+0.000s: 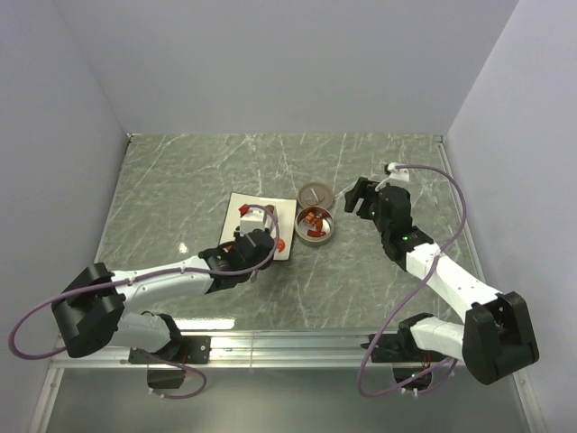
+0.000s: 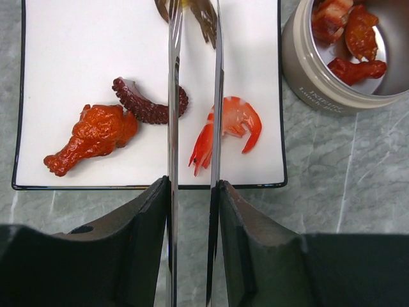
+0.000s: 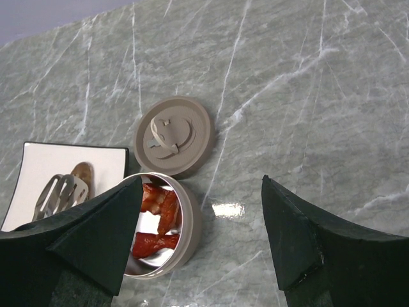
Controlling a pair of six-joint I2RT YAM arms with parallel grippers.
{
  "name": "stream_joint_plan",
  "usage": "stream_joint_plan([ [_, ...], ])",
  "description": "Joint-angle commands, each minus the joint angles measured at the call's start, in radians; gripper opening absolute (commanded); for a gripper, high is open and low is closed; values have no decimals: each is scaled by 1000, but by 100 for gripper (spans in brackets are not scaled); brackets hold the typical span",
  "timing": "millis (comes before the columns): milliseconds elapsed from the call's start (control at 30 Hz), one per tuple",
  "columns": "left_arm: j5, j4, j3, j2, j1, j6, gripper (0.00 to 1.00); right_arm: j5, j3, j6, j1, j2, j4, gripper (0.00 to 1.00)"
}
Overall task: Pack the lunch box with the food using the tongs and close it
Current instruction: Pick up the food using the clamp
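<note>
Grey-green veined stone forms the worktop. On it a white square plate with a thin dark rim lies left of centre. The lunch box, a small round metal tin, stands just beside the plate's right edge. Left tool: its two dark fingers clamp the tongs from either side. They press the two slender steel arms toward each other, so that the arms run nearly parallel with a narrow gap between them. The arms reach forward over the plate, and their slotted, flattened tips hang above its far part; whether the tips touch the plate cannot be told. On the plate lie a red-orange drumstick at the left and a dark purple-brown tentacle close against its right side, its end crossed by the left arm of the tongs. A curled orange shrimp lies further right, partly behind the right arm. The lunch box is uncovered and holds several red and brown pieces of food on its pale floor. Its lid is round, flat and greyish-brown, with a raised pattern on the upturned face. It lies on the worktop just behind the lunch box, its edge at the rim, though contact cannot be confirmed. Right tool: it hangs above the worktop to the right of the lunch box and lid, apart from both, its jaws spread wide and empty.
</note>
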State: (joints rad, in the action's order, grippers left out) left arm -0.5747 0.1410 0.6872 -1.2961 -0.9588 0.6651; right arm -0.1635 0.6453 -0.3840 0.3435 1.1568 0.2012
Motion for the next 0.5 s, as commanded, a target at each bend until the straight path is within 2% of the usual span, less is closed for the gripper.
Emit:
stream_joint_plan([
  [0, 16, -34, 31, -20, 14, -18, 42, 4, 28, 8, -6, 0, 32, 82],
  [300, 24, -15, 41, -48, 38, -27, 41, 4, 31, 10, -8, 7, 32, 82],
  [467, 29, -15, 51, -52, 38, -38, 29, 2, 33, 10, -6, 11, 32, 82],
])
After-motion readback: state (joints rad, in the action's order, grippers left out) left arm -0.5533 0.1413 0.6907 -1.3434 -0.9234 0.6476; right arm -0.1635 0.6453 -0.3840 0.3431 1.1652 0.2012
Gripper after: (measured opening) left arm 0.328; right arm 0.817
